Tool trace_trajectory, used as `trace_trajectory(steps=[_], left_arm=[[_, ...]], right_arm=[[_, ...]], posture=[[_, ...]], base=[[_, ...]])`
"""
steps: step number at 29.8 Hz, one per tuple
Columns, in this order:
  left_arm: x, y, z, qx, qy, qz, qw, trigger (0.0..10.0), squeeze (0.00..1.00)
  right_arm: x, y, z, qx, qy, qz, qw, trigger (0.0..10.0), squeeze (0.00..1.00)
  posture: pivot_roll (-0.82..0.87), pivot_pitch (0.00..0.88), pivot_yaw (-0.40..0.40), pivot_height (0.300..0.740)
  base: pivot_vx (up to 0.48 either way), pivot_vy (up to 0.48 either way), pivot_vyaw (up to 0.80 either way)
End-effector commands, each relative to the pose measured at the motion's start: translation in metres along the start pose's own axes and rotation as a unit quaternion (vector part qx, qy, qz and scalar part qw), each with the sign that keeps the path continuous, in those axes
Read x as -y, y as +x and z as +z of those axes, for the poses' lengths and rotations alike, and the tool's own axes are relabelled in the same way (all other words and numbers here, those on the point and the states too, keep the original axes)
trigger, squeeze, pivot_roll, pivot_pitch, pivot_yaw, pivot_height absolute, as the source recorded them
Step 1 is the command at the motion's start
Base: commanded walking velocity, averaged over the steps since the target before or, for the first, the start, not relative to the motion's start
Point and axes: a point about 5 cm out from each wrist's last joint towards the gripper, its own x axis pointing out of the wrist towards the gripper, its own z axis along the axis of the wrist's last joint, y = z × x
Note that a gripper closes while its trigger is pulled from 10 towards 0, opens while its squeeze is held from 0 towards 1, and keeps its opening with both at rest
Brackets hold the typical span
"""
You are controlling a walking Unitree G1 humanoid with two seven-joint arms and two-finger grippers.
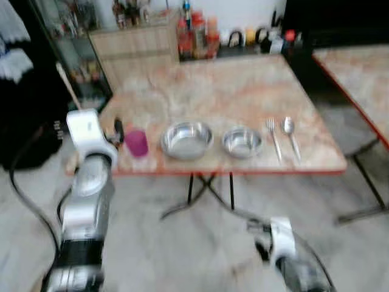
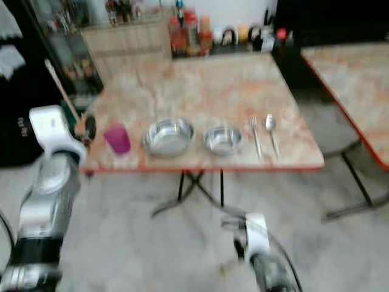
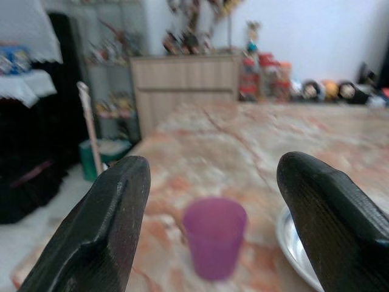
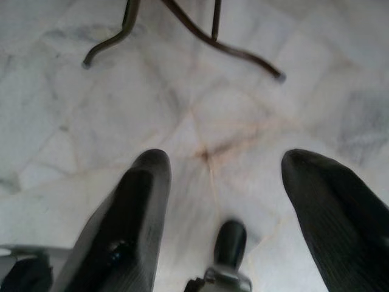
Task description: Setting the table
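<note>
A purple cup (image 1: 136, 143) stands near the front left edge of the marble-topped table (image 1: 231, 91). To its right, in a row, sit a large steel bowl (image 1: 186, 139), a smaller steel bowl (image 1: 242, 142), a fork (image 1: 273, 137) and a spoon (image 1: 290, 134). My left gripper (image 3: 213, 167) is raised just left of the cup and is open, with the cup (image 3: 214, 243) framed between its fingers and apart from them. My right gripper (image 4: 226, 161) hangs low in front of the table, open and empty, pointing at the floor.
Bottles and jars (image 1: 197, 33) crowd a dark counter behind the table beside a wooden cabinet (image 1: 134, 52). A second table (image 1: 358, 79) stands to the right. Folding table legs (image 4: 182, 30) rest on the marble floor. A glass shelf unit (image 1: 67, 36) is at the far left.
</note>
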Motion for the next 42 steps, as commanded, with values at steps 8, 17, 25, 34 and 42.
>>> trace_trajectory(steps=[8,17,25,34,42], left_arm=[[0.0007,0.0010,0.0042,0.006,0.006,-0.001,1.000,10.0,0.00],[0.0018,0.0014,0.0052,0.008,0.005,-0.003,1.000,10.0,0.00],[0.0025,0.0012,0.0052,0.009,0.005,-0.005,1.000,10.0,0.00],[0.0040,0.0008,0.0051,0.011,0.003,-0.009,1.000,10.0,0.00],[0.0042,0.0006,0.0055,0.013,0.004,-0.012,1.000,10.0,0.00]], right_arm=[[0.0005,-0.0005,-0.0033,-0.006,0.005,-0.002,1.000,10.0,0.00],[0.0009,-0.0006,-0.0035,-0.007,0.001,0.000,1.000,10.0,0.00],[0.0013,-0.0005,-0.0029,-0.009,-0.015,0.003,1.000,10.0,0.00],[0.0026,-0.0009,-0.0049,-0.012,0.011,-0.004,1.000,10.0,0.00],[0.0032,-0.0009,-0.0037,-0.010,0.005,-0.002,1.000,10.0,0.00]], posture=[[0.01,0.056,0.093,0.740],[0.01,0.055,0.093,0.740],[0.01,0.055,0.090,0.740],[0.01,0.055,0.086,0.740],[0.01,0.055,0.081,0.740]], base=[[0.000,0.000,0.00],[0.135,0.000,0.00],[0.243,0.000,0.08],[0.243,0.000,0.15],[0.245,0.000,-0.29]])
